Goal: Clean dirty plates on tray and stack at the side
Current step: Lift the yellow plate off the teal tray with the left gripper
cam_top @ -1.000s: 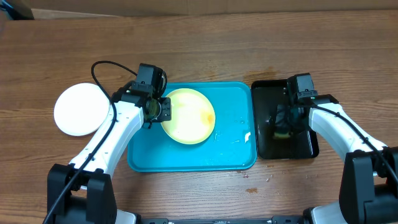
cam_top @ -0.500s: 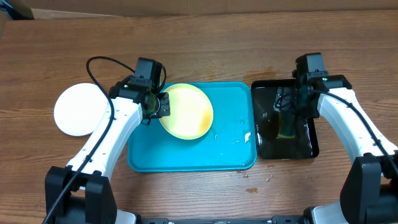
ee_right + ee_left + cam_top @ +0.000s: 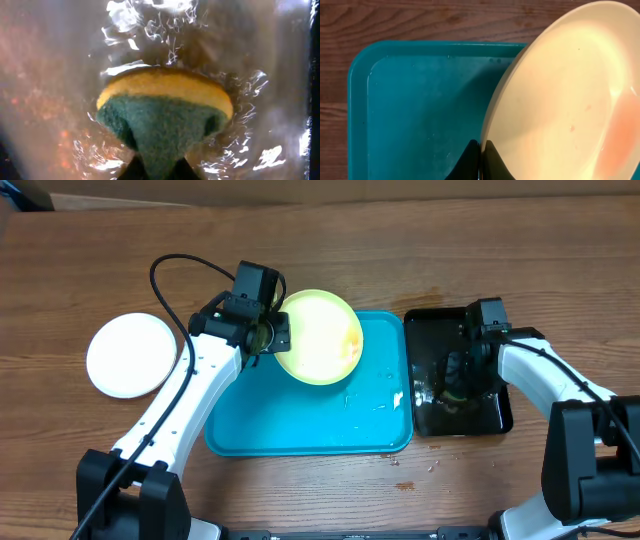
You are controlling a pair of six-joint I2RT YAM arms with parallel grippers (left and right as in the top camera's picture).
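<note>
1. The wooden table (image 3: 420, 240) is carrying three things directly.
2. The tray (image 3: 300, 420) is lying in the middle.
3. A black tray (image 3: 425, 340) is sitting just beside it, on the right.
4. A white plate (image 3: 130, 355) is resting apart, on the left.

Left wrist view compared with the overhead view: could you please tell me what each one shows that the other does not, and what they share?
Only the left wrist view shows, close up, the left fingers pinching the rim of the pale yellow-green plate. Only the overhead view shows the white plate on the table at the left, the black tray, and the right arm reaching into it. Both show the held plate, overlapping the far edge of the blue tray, and the wooden table.
</note>
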